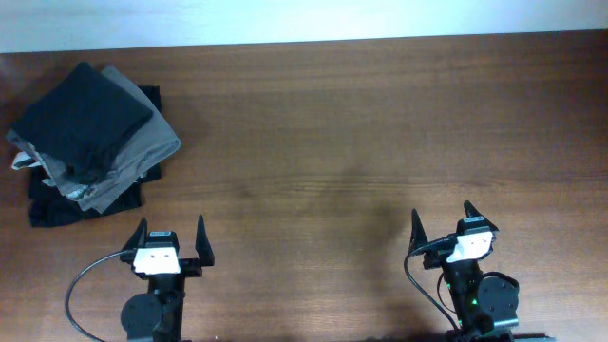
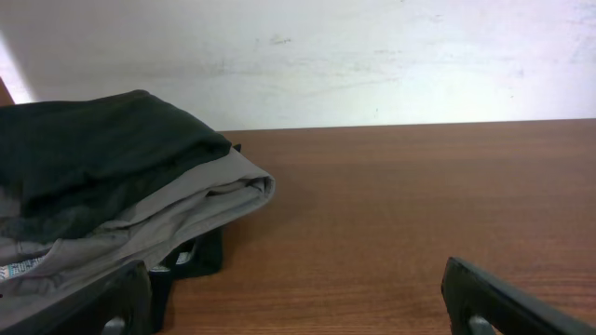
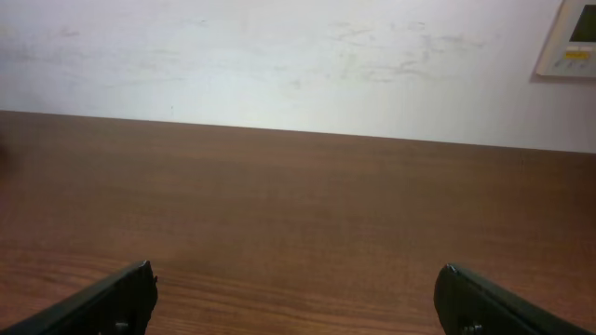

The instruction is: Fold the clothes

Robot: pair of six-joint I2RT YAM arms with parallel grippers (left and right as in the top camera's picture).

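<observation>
Desk (image 1: 361, 123): brown wood, wide; a pale wall (image 3: 279, 65) stands behind its far edge.
Clothes pile: in the far left corner of the desk, 3 folded pieces, one on another.
Dark charcoal garment (image 1: 85, 119): on the top of the pile, folded into a compact block, plain side up; in the left wrist view (image 2: 102, 149) it is the highest layer.
Grey trousers (image 1: 133, 157): directly under the dark charcoal garment, with the folded edge sticking out to the right.
Black garment (image 1: 52, 209): the lowest layer, flat on the desk, and only its edges show.
Left pincer (image 1: 171, 225): at the near edge, close to the pile, with the 2 fingers (image 2: 102, 307) spread wide and nothing between them.
Right pincer (image 1: 441, 211): at the near edge on the right, far from the pile, with the fingers (image 3: 102, 302) spread and only bare wood between them.
Wall panel (image 3: 570, 37): a small white unit at the upper right in the right wrist view.
</observation>
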